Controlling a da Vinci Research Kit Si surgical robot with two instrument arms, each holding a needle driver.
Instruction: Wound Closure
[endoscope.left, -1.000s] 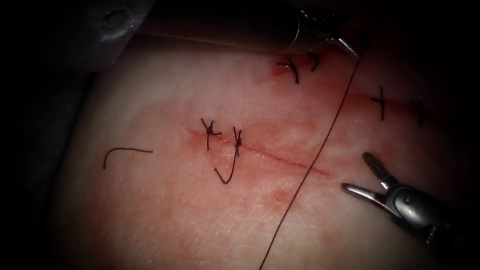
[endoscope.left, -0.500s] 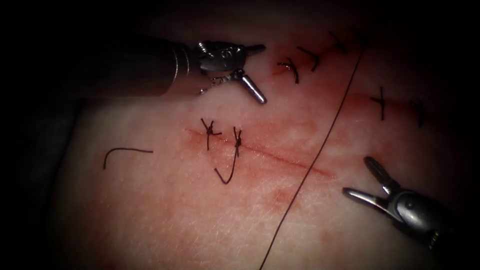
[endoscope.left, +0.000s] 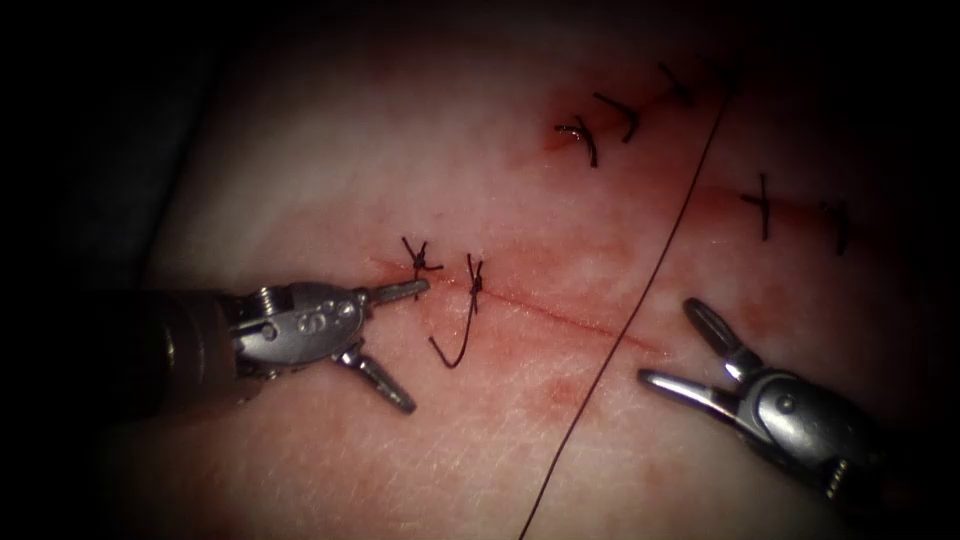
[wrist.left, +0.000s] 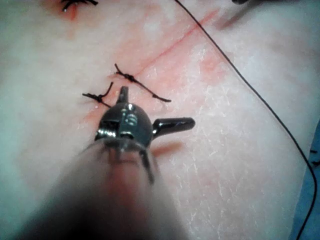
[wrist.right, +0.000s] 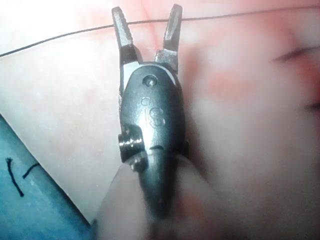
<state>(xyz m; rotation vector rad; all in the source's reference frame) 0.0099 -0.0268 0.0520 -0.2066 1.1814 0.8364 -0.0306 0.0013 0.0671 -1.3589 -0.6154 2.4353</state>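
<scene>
Pale tissue (endoscope.left: 330, 470) across the endoscope view, stained with red fluid (endoscope.left: 570, 265) around the cut (endoscope.left: 560, 312). Left tool (endoscope.left: 402, 346) lying on the left side of the cut, jaws spread wide and holding nothing; upper jaw tip just beside the leftmost knotted stitch (endoscope.left: 420, 262), lower jaw angled away over bare tissue. Seen from the left wrist view, same left tool (wrist.left: 150, 110) with one jaw pointing at that stitch (wrist.left: 100, 96) and the other splayed sideways. Right tool (endoscope.left: 668, 346) at the right end of the cut, jaws likewise apart and empty. Long thread (endoscope.left: 640, 290) running across the tissue just ahead of those tips, between the two tools and nearer the right one, crossing the cut. In the right wrist view, right tool (wrist.right: 146, 27) with the thread (wrist.right: 70, 34) passing across behind both jaw tips, not clamped. Second stitch (endoscope.left: 474, 275) just beyond the left tool's upper jaw, its loose tail (endoscope.left: 455, 345) curling between the two tools. More stitches (endoscope.left: 585, 135) well beyond both tools. Needle not to be made out.
</scene>
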